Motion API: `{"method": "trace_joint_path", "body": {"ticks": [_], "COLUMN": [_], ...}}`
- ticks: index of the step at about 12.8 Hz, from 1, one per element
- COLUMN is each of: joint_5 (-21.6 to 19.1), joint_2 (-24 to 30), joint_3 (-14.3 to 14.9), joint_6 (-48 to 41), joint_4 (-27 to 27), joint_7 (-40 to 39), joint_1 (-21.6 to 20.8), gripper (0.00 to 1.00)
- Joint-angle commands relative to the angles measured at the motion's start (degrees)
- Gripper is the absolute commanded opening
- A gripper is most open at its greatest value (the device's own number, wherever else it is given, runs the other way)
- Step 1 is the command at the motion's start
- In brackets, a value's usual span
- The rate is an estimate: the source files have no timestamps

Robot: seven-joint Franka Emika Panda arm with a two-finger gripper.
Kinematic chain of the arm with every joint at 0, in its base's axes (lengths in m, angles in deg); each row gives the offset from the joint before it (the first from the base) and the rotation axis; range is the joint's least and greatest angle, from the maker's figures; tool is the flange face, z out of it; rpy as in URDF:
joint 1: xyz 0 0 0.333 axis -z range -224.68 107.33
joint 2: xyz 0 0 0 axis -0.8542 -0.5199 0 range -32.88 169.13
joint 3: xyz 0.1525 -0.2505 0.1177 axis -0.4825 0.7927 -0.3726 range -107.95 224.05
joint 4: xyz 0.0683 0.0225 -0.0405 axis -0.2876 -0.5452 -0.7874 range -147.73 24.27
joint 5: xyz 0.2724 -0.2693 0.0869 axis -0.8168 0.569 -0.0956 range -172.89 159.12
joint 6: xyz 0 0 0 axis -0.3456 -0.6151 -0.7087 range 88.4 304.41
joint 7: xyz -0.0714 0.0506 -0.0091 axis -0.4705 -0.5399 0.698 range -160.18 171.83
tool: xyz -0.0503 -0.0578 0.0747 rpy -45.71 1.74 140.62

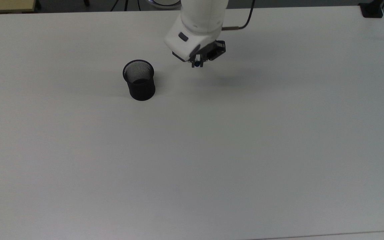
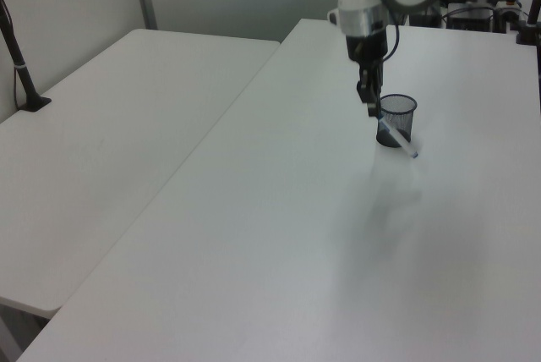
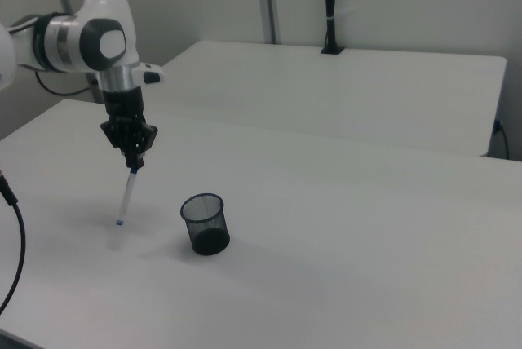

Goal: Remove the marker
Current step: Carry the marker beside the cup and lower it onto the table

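My gripper [image 3: 133,163] is shut on the blue cap end of the marker [image 3: 127,196], a slim white pen that hangs tilted below the fingers with its small blue tip just above the table. In the top view the gripper [image 1: 197,63] is to the right of the black mesh pen cup [image 1: 139,80], and only the marker's blue end [image 1: 196,64] peeks out under the wrist. In the left view the marker [image 2: 397,138] slants down in front of the cup [image 2: 396,119], below the gripper [image 2: 370,106]. The cup [image 3: 205,223] stands upright, with nothing sticking out of it.
The white table [image 1: 232,150] spreads wide around the cup. A second white table [image 2: 101,150] adjoins it on the left view's left. A black pole clamp [image 1: 372,9] sits at the top view's far right corner.
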Motion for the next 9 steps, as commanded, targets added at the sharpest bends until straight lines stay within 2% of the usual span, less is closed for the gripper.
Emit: {"method": "trace_joint_path", "body": {"ticks": [1,2,3,4,6,7,9], "joint_5": [-0.94,-0.94,-0.85,-0.85,-0.24,0.11,2.21], "joint_2": [-3.75,-4.63,-5.33,-5.52,-5.52,-5.43,-3.68], "joint_3": [0.75,0.75,0.75,0.75,0.75,0.75,0.92], "joint_6": [5.07,6.22,7.45,8.07,8.25,8.25,7.81], "joint_4": [-0.84,-0.84,-0.84,-0.84,-0.76,-0.58,-0.23], "joint_7": [4.19,4.63,4.9,4.99,5.25,5.52,5.52], "joint_1": [-2.75,-3.1,-3.11,-3.11,-3.11,-3.2,-2.93], "gripper": [0.1,0.11,0.18,0.35,0.95,1.0,1.0]}}
